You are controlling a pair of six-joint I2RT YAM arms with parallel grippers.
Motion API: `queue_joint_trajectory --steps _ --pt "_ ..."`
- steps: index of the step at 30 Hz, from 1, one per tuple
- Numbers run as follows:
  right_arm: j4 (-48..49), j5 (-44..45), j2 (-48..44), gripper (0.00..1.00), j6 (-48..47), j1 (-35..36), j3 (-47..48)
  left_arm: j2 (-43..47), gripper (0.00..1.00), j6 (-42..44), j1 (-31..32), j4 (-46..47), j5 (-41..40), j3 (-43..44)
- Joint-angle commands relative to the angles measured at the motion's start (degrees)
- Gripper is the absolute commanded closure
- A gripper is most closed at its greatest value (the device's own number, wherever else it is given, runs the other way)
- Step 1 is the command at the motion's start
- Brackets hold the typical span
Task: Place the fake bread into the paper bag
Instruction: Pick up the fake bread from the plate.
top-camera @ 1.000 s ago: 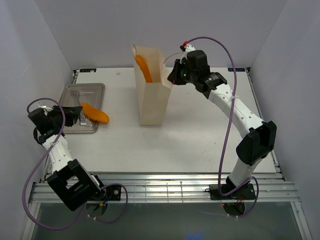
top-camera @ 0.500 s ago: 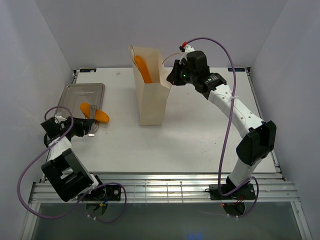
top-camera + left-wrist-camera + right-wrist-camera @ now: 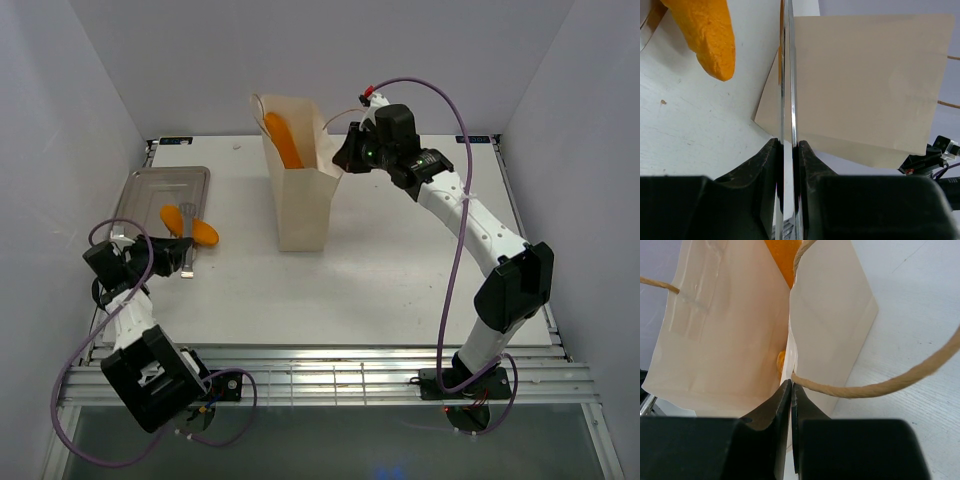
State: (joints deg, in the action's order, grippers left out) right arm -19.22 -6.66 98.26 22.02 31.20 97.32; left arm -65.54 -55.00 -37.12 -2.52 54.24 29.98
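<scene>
Fake bread, here a glossy golden-orange toy loaf (image 3: 205, 233), lies at the near right corner of the flat silver metal tray (image 3: 150, 185), at nine o'clock from the tall tan kraft-paper bag (image 3: 303, 205). A second orange loaf (image 3: 283, 140) stands inside that bag.

The left gripper (image 3: 168, 256) is clamped narrow on the thin silver metal tongs (image 3: 788, 75), whose blades reach toward twelve o'clock across the loose loaf. From above I cannot tell whether they straddle it or only rest on it. If they merely rest, a lift would likely leave the slick loaf behind or drop it onto the white worktop (image 3: 400, 270).

The right gripper (image 3: 790, 385) pinches the bag's rim at its three o'clock side, fully closed on paper. The bag leans, so a tug could tear the rim or tip it. A long loaf arriving crooked may catch the looping cord handle (image 3: 880, 385).
</scene>
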Motion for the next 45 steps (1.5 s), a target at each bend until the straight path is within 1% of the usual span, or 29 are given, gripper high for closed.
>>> queue_joint_trajectory --steps 1,2,7,15,19,23,24,25,28,34,37,41,44,45 --pt "0.41 -0.64 -2.19 0.92 -1.28 -0.79 -1.16 7.60 1.00 2.88 -1.02 -5.81 -3.34 2.89" --pt "0.50 -0.81 -2.28 0.92 -1.28 -0.96 -1.51 8.58 1.00 2.97 -1.37 -8.09 -3.78 3.16" --pt "1.64 -2.31 -2.63 0.92 -0.75 -1.14 -2.75 10.43 1.00 2.36 -2.86 -13.81 -4.14 3.07" --pt "2.08 -4.42 -2.72 0.92 -0.40 -1.41 -3.62 15.43 1.00 4.03 -5.50 -23.22 -8.53 1.49" --pt "3.58 -5.29 -3.95 0.92 0.04 -1.32 -6.08 19.65 0.97 4.55 -5.59 -27.87 -13.80 2.54" --pt "4.63 -6.70 -4.13 0.92 0.39 -1.49 -6.79 19.74 0.91 6.57 -5.59 -32.53 -16.62 3.86" --pt "4.81 -7.05 -4.13 0.92 0.57 -1.41 -6.88 20.10 0.89 6.75 -5.68 -32.80 -16.97 4.04" --pt "4.98 -7.66 -4.21 0.92 0.65 -1.41 -6.97 20.36 0.83 7.10 -5.68 -33.42 -17.67 4.04" --pt "5.42 -8.37 -4.04 0.92 0.83 -1.41 -7.14 20.28 0.72 7.37 -5.76 -32.99 -17.51 3.34" --pt "6.39 -8.90 -4.13 0.92 1.01 -1.67 -8.19 19.48 0.65 5.17 -6.21 -26.58 -11.71 -0.26" --pt "7.09 -9.60 -4.04 0.92 1.53 -1.67 -8.55 18.87 0.62 5.17 -6.21 -24.73 -10.30 -0.45" --pt "7.27 -9.87 -3.78 0.92 1.71 -1.84 -8.46 18.17 0.57 6.05 -6.21 -24.81 -10.47 -0.09" --pt "7.36 -9.87 -3.86 0.92 1.71 -2.02 -8.63 18.16 0.54 6.57 -6.21 -25.86 -11.87 0.69" --pt "7.36 -9.87 -3.95 0.92 1.71 -2.02 -8.72 18.25 0.52 6.58 -6.21 -26.47 -13.01 0.87"
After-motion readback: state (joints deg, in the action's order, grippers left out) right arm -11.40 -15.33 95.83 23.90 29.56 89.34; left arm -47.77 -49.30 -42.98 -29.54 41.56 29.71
